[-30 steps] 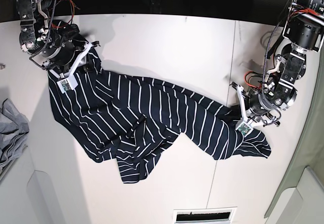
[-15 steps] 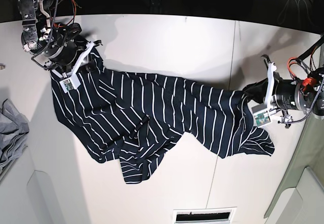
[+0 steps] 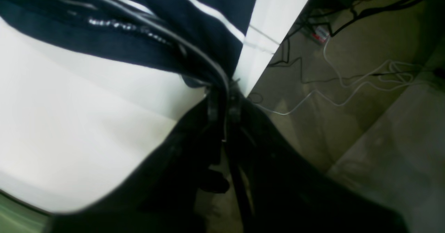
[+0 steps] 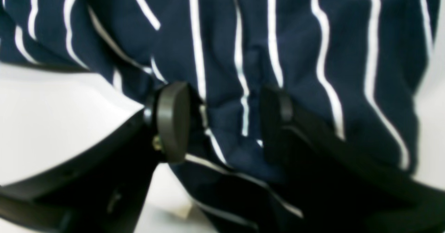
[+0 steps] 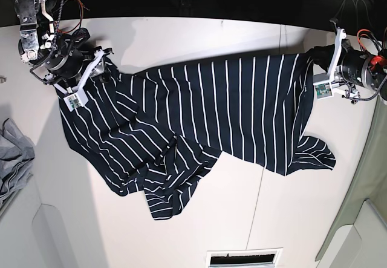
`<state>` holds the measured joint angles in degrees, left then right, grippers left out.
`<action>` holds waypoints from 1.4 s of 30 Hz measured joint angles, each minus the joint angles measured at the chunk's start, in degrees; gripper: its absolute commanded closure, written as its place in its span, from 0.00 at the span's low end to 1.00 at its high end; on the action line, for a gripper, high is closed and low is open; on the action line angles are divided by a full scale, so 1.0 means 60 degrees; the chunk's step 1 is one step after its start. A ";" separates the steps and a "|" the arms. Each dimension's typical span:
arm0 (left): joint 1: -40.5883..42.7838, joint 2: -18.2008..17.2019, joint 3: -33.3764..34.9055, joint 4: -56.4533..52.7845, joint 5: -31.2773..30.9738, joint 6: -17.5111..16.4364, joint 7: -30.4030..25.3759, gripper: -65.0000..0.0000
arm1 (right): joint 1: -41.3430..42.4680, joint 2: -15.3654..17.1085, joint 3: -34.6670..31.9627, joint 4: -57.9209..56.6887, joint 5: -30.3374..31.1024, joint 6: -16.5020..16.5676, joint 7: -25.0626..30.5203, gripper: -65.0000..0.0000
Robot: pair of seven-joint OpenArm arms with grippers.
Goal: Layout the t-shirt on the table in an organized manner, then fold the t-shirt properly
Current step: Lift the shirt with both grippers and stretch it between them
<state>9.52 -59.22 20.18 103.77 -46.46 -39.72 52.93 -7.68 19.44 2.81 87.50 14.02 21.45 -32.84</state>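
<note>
Your t-shirt sprawls across the table, one end pulled toward the far edge, the lower half bunched and a sleeve trailing. The risk: your right gripper stands with jaws apart, cloth between them but unclamped, so a pull from the other end could drag that corner loose and rumple the spread. Your left gripper is pinched tight on a fold of the shirt.

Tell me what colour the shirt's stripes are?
White, thin stripes on the dark navy shirt; the base view shows them best.
</note>
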 measured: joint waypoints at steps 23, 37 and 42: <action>0.0022 0.0036 -0.0004 -0.0011 0.0058 0.0000 0.0113 1.00 | -0.1432 0.0958 0.3147 0.0004 0.1985 0.0543 -0.0838 0.51; 0.0237 0.0463 -0.0004 -0.0029 0.0084 0.0000 0.0113 1.00 | -0.1847 0.0149 0.3107 0.0058 0.2863 0.1067 -0.0754 0.55; 0.0237 0.0557 -0.0004 -0.0029 0.0087 0.0004 0.0117 1.00 | -0.1851 -0.0036 0.3104 0.0036 0.2550 0.1071 -0.0481 0.89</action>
<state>10.94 -55.88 20.16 103.59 -45.93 -39.70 53.63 -18.79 19.22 21.43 87.72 29.32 27.88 -35.73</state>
